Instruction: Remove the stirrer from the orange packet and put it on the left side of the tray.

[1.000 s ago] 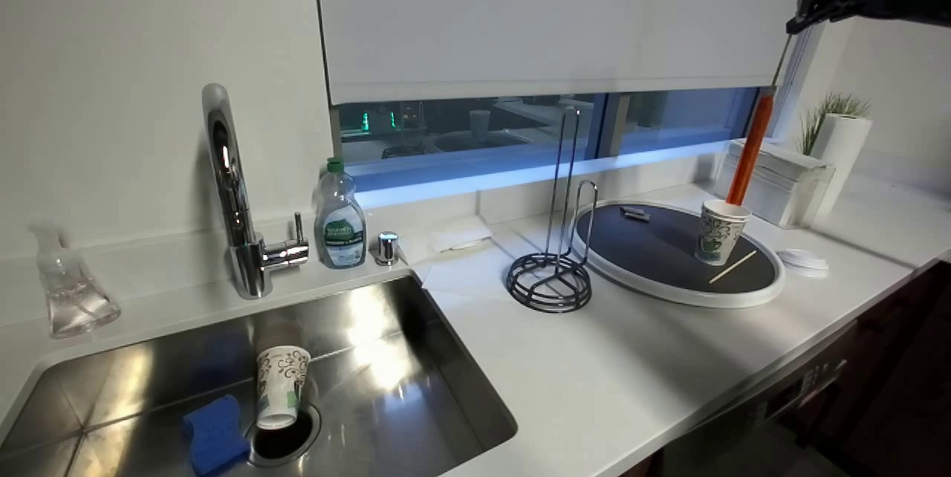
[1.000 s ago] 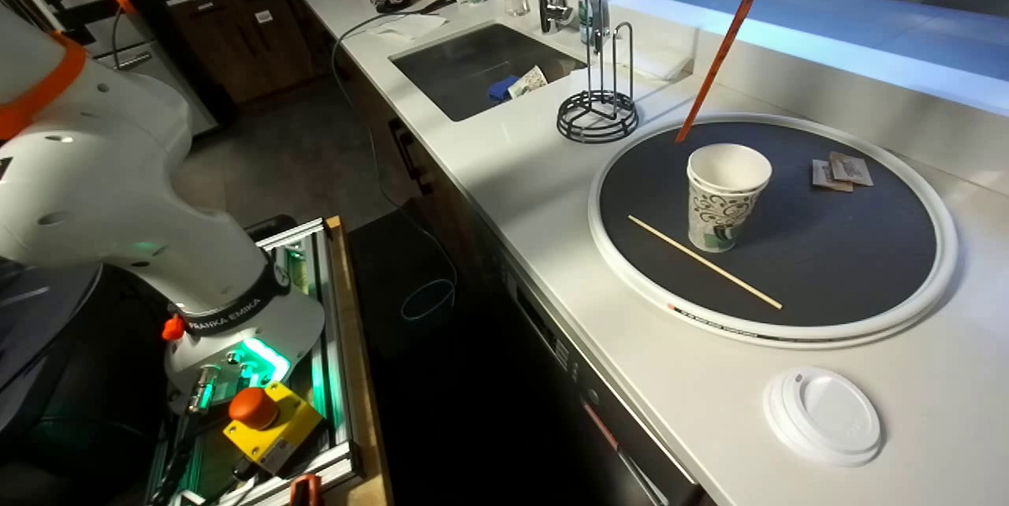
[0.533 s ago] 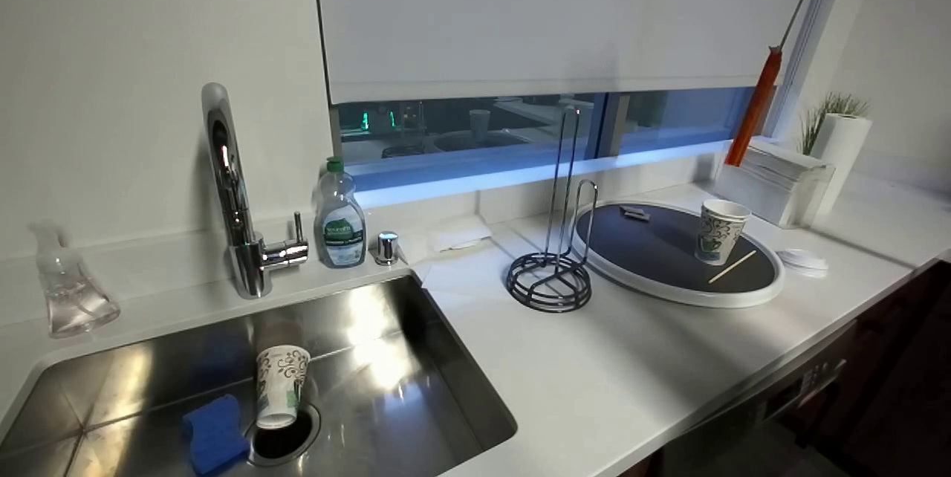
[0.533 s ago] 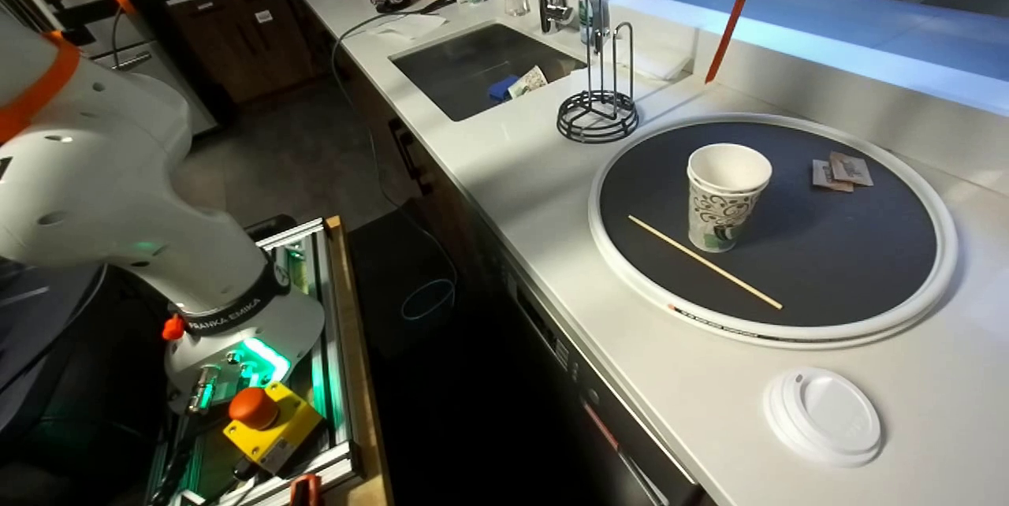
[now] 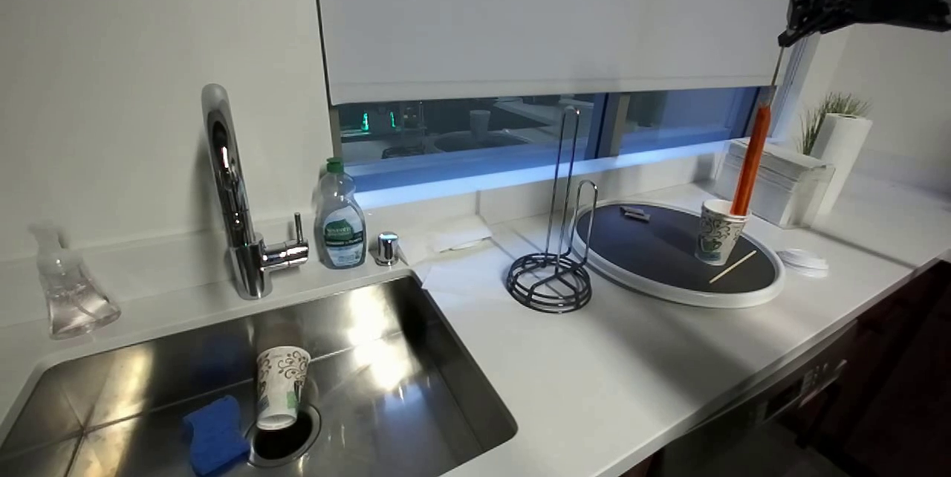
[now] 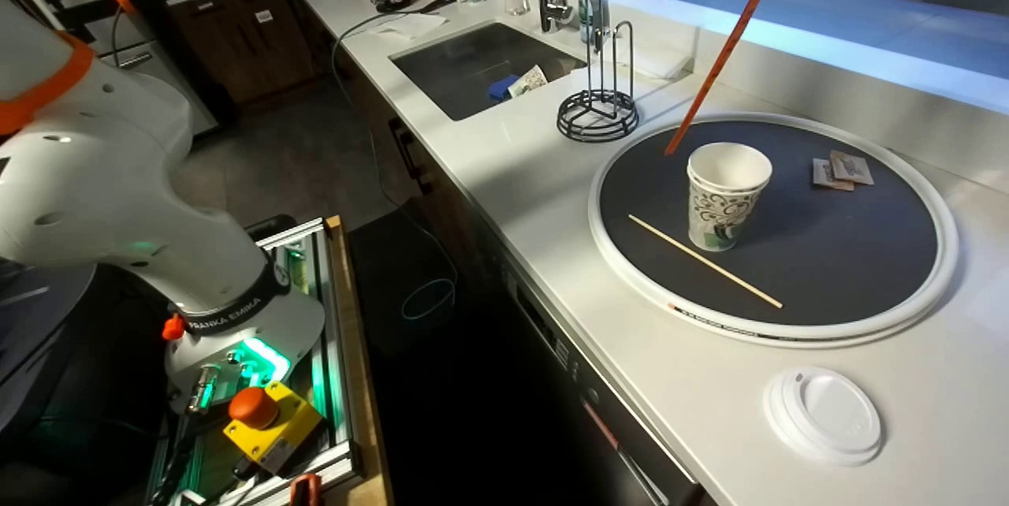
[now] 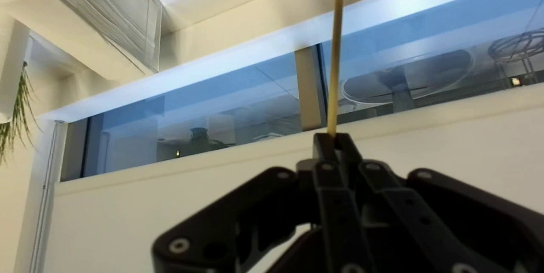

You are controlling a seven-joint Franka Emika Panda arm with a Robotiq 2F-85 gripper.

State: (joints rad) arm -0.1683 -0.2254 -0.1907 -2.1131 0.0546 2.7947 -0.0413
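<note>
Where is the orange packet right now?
The packet hangs tilted in the air on the stirrer held by the gripper. In an exterior view, its lower end shows just left of the cups on the tray.

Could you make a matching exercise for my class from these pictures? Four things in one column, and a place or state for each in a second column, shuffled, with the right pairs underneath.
Things:
1. orange packet
2. wire stand
3. blue sponge
4. claw

Places and states:
A. lying in the sink
B. shut on a stirrer
C. standing between the sink and the tray
D. tilted, with the stirrer sticking out of its upper end

Right pairs: 1-D, 2-C, 3-A, 4-B
</note>
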